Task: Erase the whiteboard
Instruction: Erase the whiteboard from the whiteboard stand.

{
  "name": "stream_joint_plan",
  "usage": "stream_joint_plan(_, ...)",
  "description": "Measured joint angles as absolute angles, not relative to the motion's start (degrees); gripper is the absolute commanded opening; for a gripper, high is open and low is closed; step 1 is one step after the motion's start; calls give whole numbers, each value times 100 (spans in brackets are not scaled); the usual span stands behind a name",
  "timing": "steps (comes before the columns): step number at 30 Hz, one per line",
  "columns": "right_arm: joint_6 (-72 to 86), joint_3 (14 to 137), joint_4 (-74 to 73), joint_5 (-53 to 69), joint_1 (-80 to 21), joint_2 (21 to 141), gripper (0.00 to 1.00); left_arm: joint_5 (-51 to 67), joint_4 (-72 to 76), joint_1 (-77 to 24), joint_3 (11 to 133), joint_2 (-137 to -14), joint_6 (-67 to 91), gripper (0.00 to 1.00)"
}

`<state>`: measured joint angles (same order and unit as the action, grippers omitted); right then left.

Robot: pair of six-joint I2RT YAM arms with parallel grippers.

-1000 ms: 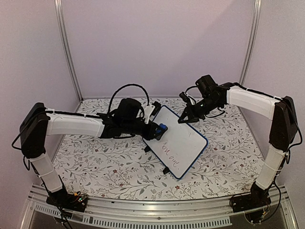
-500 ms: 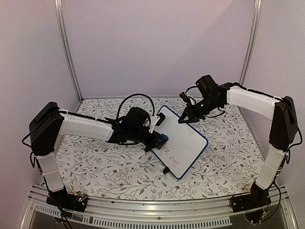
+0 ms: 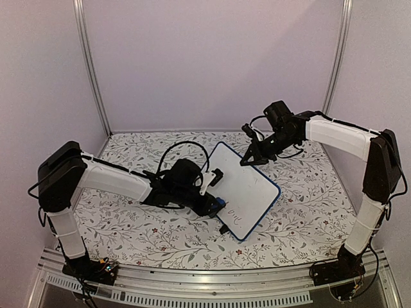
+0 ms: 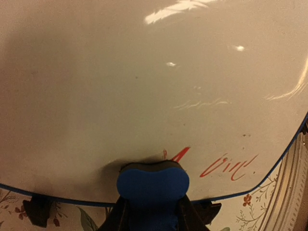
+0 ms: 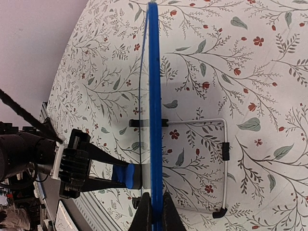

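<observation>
While the board (image 3: 247, 186) stands tilted on its feet, right of centre on the table (image 3: 128, 231), both arms are on it.

- Right gripper (image 5: 153, 211): pinched narrow on the blue frame at the board's far edge. It steadies the board.
- Left gripper (image 3: 217, 204): clamped on the blue eraser (image 4: 153, 185), whose face is pressed to the white surface just above the near frame edge.
- Most of the surface reads clean. Red marks (image 4: 231, 166) show just right of the eraser, near the lower corner, with one stroke touching its edge.

Judgement: the wipe is well along and the last corner is not yet done.

Risks from here:
1. The eraser sits close to the frame. A stroke toward the marks could ride onto the rim or off the board, leaving ink in the corner.
2. Hard pressure low on a tilted board, held at one edge only, could pivot it in the right gripper's pinch or skid the feet.
3. The eraser could twist in the jaws if it catches the frame.
4. The wire stand (image 5: 224, 144) behind the board could fold under a push.
</observation>
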<state>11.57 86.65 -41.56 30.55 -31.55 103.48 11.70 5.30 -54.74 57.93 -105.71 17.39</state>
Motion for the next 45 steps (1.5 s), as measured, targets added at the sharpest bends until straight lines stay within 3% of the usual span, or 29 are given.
stream_joint_plan(23, 1155, 8665, -4154, 3059, -3157, 10346, 0, 1170, -161, -5483, 5666, -10390, 1774, 0)
stream_joint_plan(33, 1155, 8670, -4154, 3057, -3159, 10346, 0, 873, -375, -5478, 6816, -10267, 1153, 0)
stream_joint_plan(45, 1153, 8694, -4200, 3055, -3164, 10348, 0, 838, -360, -5524, 6792, -10731, 954, 0)
